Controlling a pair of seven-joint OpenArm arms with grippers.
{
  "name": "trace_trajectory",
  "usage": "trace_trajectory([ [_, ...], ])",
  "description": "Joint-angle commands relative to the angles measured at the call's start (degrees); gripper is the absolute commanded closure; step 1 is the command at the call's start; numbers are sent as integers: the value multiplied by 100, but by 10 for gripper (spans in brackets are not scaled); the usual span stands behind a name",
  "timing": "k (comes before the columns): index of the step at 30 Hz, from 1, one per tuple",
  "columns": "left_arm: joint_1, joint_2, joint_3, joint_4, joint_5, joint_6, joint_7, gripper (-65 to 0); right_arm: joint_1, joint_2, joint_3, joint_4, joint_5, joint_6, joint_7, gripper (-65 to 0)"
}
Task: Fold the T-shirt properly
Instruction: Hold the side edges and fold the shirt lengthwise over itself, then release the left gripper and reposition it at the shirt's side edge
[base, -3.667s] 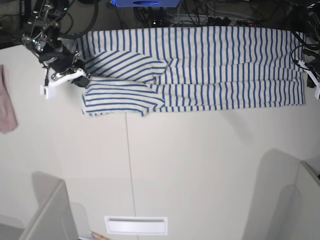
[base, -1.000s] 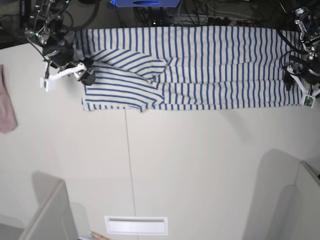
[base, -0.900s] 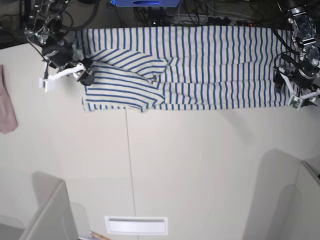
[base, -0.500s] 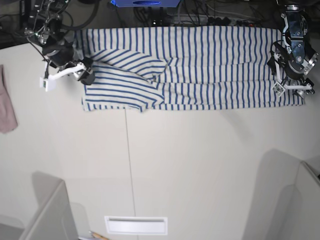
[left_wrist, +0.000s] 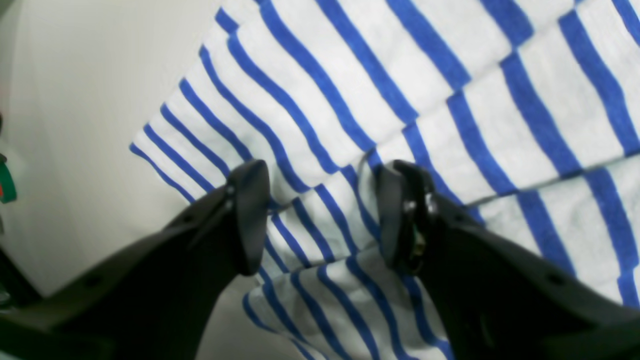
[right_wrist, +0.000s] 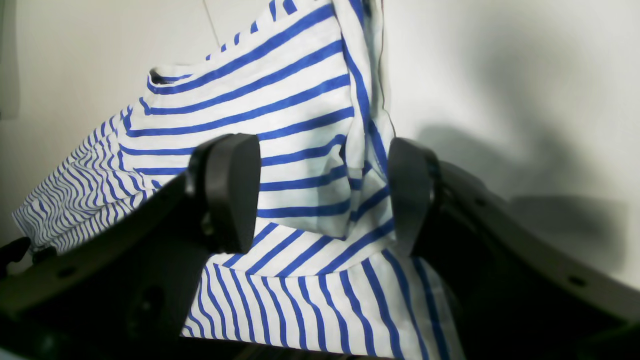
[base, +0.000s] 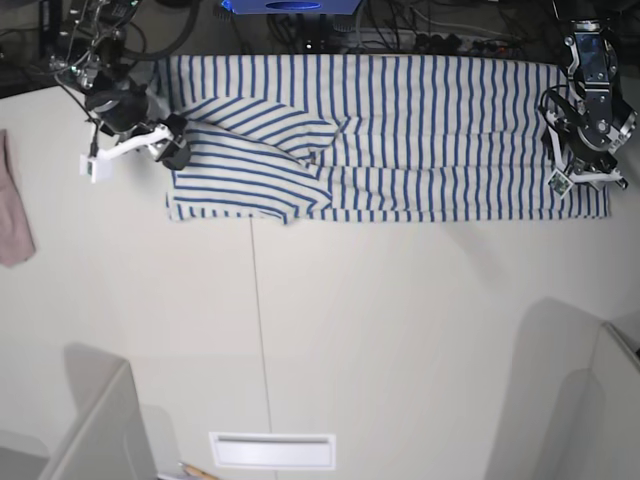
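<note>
Both grippers sit over opposite ends of the white, blue-striped fabric T-shirt (base: 400, 130): left gripper (left_wrist: 320, 212) and right gripper (right_wrist: 322, 195), fingers apart.

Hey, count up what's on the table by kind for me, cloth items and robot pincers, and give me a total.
Striped T-shirt: 1
Pink cloth: 1
Pincers: 2, left pincer and right pincer, both open over the shirt's ends
Total: 4
</note>
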Motion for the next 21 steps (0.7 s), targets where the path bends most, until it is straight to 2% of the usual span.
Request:
trace_trajectory([
  [1, -6, -92, -43, 90, 58, 38, 56, -313, 10, 45, 32, 84, 67, 50, 71, -375],
  [4, 55, -92, -184, 283, -21, 38, 65, -314, 1, 45, 32, 84, 67, 50, 71, -375],
  [6, 64, -92, -632, 450, -452, 38, 408, -314, 1, 54, 32, 84, 67, 50, 71, -375],
  [10, -6, -426, -1801, 468, -2192, 38, 1445, -316, -25, 63, 32, 84, 67, 50, 71, -375],
  [13, 11, -532, -2496, 11, -3485, 38, 1638, -324, -25, 63, 32, 84, 67, 50, 71, -375],
  [15, 55, -619, -2654, -464, -4047, 38, 1638, -375, -25, 63, 32, 84, 67, 59, 71, -375],
  [18, 64, -672, -2689, -1255, -4320, 38, 1612, -462, -25, 71, 32, 84, 67, 59, 71, -375],
  [21, 2, -628, -2689, -1668, -4364, 38, 1603, -485, -25, 71, 32, 84, 67, 59, 71, -375],
])
